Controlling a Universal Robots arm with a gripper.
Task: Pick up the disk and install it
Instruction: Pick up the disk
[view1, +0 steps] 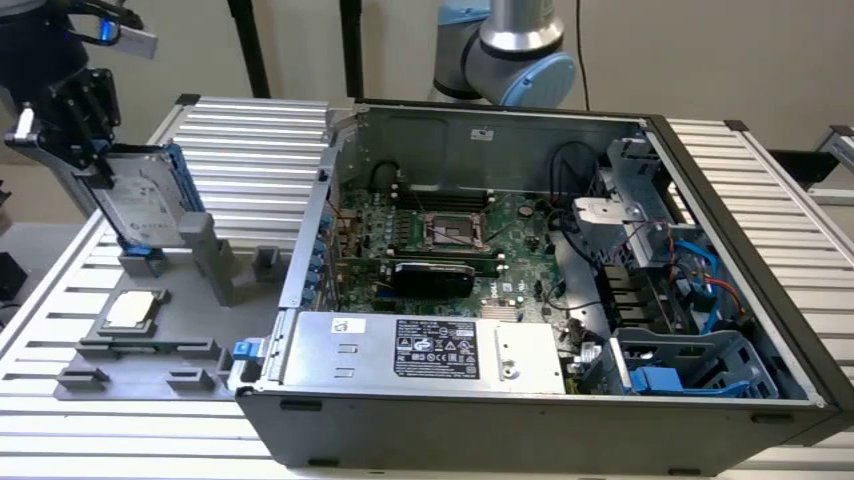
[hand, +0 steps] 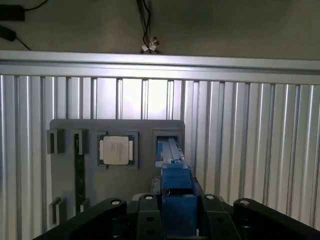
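Observation:
The disk (view1: 144, 205), a silver-grey drive with a white label in a blue carrier, stands tilted on edge over the grey fixture plate (view1: 147, 352) at the exterior view's left. Its lower end is at the plate's upright slot (view1: 140, 262); whether it still touches I cannot tell. My gripper (view1: 104, 170) clamps the disk's upper end. In the wrist view the blue carrier (hand: 175, 187) runs between my black fingers (hand: 148, 220), which press against both its sides, and my gripper (hand: 177, 222) is shut on it.
An open computer case (view1: 747, 200) takes up the middle and right, with a motherboard (view1: 441, 235), a grey power-supply box (view1: 427, 350) and a blue-trimmed drive bay (view1: 687, 365). A small square chip (view1: 131, 310) (hand: 116, 150) and a green memory stick (hand: 78, 170) lie on the fixture plate. Ribbed aluminium table (view1: 254, 130) surrounds everything.

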